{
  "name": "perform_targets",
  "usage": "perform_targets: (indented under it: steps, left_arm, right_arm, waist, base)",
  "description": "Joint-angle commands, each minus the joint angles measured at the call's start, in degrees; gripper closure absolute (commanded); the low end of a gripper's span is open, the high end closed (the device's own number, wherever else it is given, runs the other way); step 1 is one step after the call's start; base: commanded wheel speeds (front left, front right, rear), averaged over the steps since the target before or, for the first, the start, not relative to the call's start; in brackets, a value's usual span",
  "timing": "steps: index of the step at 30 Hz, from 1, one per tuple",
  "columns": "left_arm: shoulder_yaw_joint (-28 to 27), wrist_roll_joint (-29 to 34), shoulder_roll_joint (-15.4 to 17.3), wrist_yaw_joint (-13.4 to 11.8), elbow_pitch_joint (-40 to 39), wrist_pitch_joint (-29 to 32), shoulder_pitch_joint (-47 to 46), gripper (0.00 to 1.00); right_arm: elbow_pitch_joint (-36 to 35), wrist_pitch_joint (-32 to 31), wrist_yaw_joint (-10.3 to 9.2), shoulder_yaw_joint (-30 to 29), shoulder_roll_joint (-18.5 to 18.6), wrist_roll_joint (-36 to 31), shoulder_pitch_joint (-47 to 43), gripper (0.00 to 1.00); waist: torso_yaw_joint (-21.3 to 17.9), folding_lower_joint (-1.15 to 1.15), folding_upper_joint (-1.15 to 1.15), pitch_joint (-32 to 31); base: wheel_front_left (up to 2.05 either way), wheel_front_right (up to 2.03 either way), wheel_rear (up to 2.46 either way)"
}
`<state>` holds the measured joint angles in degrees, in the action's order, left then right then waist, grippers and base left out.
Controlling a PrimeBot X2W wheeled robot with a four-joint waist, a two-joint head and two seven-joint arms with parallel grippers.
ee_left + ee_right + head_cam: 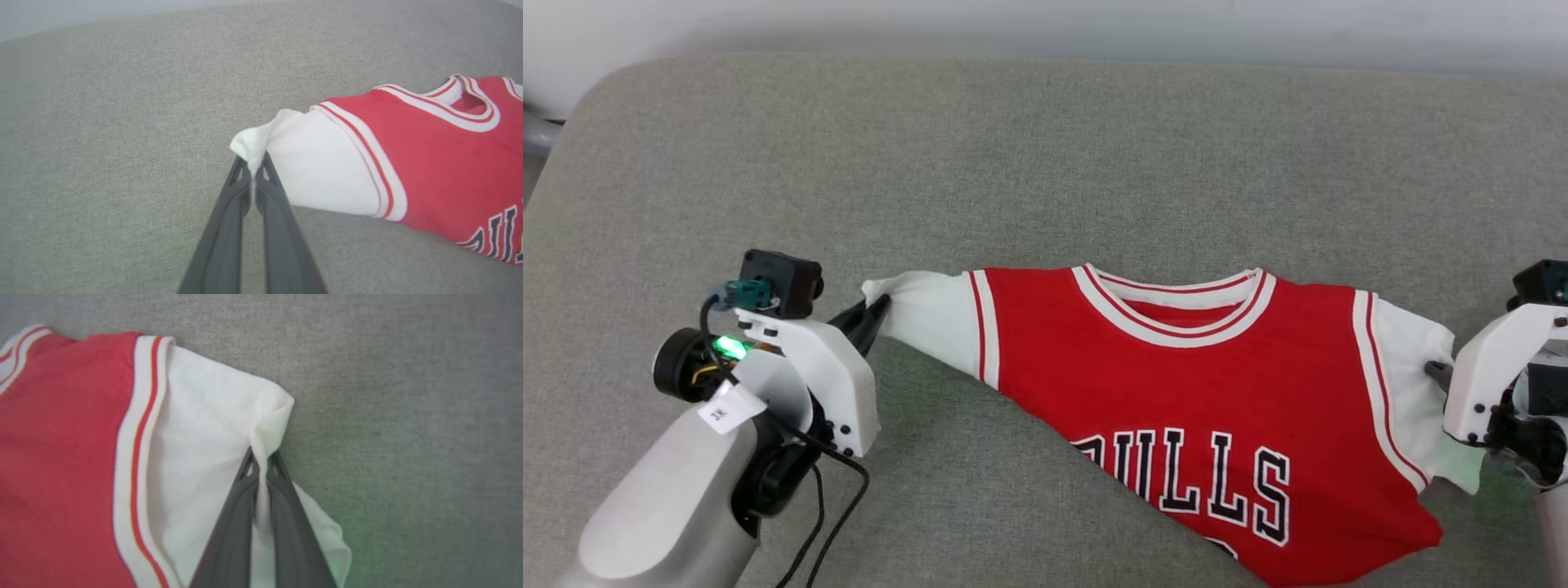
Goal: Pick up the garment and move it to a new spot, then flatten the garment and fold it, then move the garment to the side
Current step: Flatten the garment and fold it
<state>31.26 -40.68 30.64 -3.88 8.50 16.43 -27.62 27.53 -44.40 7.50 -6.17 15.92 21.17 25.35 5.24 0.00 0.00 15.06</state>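
The garment (1176, 384), a red shirt with white sleeves and black "BULLS" lettering, lies spread across the grey cushion, chest up, collar toward the far side. My left gripper (876, 314) is shut on the tip of its white sleeve at the view's left; the left wrist view shows the garment (429, 163) with that sleeve's cloth pinched in the left gripper (254, 167). At the right edge my right gripper (1437, 371) is shut on the other white sleeve. In the right wrist view the garment (196, 428) bunches into a fold held by the right gripper (261, 457).
The grey fabric cushion (1045, 163) stretches wide beyond the shirt toward a pale wall at the top. Its rounded corner sits at the far left. A black cable (837, 506) hangs from my left wrist.
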Motion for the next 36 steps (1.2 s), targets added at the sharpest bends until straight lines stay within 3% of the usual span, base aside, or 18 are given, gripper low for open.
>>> perform_targets:
  steps: [1,9,14,22,36]
  left_arm:
    - [-0.8,0.1,0.3,-0.5,0.3,-1.1,-0.9,1.00]
    - [-4.3,0.9,-0.2,-2.3,1.9,-4.6,-7.0,1.00]
    - [-6.5,1.2,-1.6,-1.8,6.2,-7.2,-14.7,1.00]
    - [-9.3,1.6,-3.9,1.3,18.1,-13.8,-30.6,1.00]
    - [-14.3,1.7,-2.8,6.4,34.2,-24.5,-56.3,1.00]
  right_arm:
    - [-0.9,2.4,-0.02,0.8,-0.5,-0.5,-0.2,1.00]
    - [-7.6,9.7,-0.03,0.6,0.8,-3.1,5.3,1.00]
    - [-8.7,13.3,-0.04,-0.2,0.1,-5.2,12.0,1.00]
    - [-5.9,19.0,-0.04,-1.1,-1.6,-8.7,29.0,1.00]
    - [2.3,28.3,-0.06,-2.9,-3.5,-13.1,58.2,1.00]
  waist:
    - [-0.4,0.00,0.00,-0.9]
    - [-1.6,0.00,0.00,-3.8]
    - [-2.3,0.00,0.00,-3.9]
    - [-3.4,0.00,0.00,0.0]
    - [-5.2,0.00,0.00,9.7]
  base:
    - [0.00,0.00,0.00]
    - [0.00,0.00,0.00]
    - [0.00,0.00,0.00]
    - [0.00,0.00,0.00]
    - [0.00,0.00,0.00]
